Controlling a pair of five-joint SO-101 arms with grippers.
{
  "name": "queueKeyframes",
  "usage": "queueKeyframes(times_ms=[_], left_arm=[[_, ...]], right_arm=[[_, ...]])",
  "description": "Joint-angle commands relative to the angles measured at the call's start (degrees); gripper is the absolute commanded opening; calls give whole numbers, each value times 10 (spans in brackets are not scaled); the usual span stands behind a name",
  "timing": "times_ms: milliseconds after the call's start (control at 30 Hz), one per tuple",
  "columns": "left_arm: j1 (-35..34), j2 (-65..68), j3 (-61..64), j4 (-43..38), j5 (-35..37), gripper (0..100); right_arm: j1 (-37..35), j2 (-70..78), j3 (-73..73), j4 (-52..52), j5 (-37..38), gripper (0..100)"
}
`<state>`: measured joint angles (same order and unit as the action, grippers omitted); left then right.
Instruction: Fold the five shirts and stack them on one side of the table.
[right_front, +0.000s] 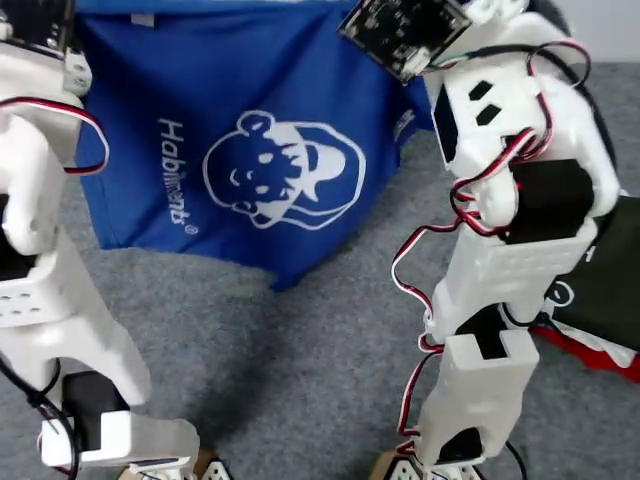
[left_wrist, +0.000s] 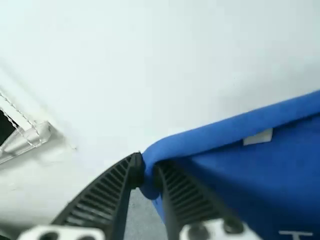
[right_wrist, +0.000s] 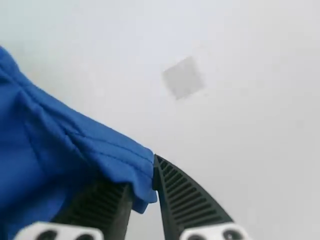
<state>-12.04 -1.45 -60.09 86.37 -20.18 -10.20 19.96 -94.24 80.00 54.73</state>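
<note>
A blue shirt (right_front: 250, 150) with a white face print hangs lifted at the far side of the grey table, its lower edge draping onto the cloth surface. My left gripper (left_wrist: 146, 180) is shut on one top corner of the blue shirt (left_wrist: 240, 165), with a white neck label nearby. My right gripper (right_wrist: 142, 187) is shut on the other top corner of the blue shirt (right_wrist: 55, 150). In the high view the left arm (right_front: 40, 250) stands at the left and the right arm (right_front: 510, 230) at the right, both raised toward the far edge.
A dark shirt on top of a white and a red shirt lies at the right edge, partly behind the right arm. Grey table covering (right_front: 300, 370) stretches between the two arm bases. A pale wall fills the background behind both wrists.
</note>
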Motion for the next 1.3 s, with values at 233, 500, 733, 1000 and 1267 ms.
queueKeyframes(times_ms=[233, 500, 733, 1000, 1267], left_arm=[[-1, 3, 25, -52, 2, 6], [-1, 40, 58, -55, -33, 6], [-1, 102, 58, -102, -44, 6], [4, 142, 53, -171, -45, 6], [31, 125, 45, 34, -145, 6]], right_arm=[[11, -27, -23, -84, 83, 9], [53, -10, -23, -136, 140, 9], [72, 40, -18, -163, 148, 9], [80, 102, -18, -227, 148, 9], [34, 77, -22, -34, 147, 9]])
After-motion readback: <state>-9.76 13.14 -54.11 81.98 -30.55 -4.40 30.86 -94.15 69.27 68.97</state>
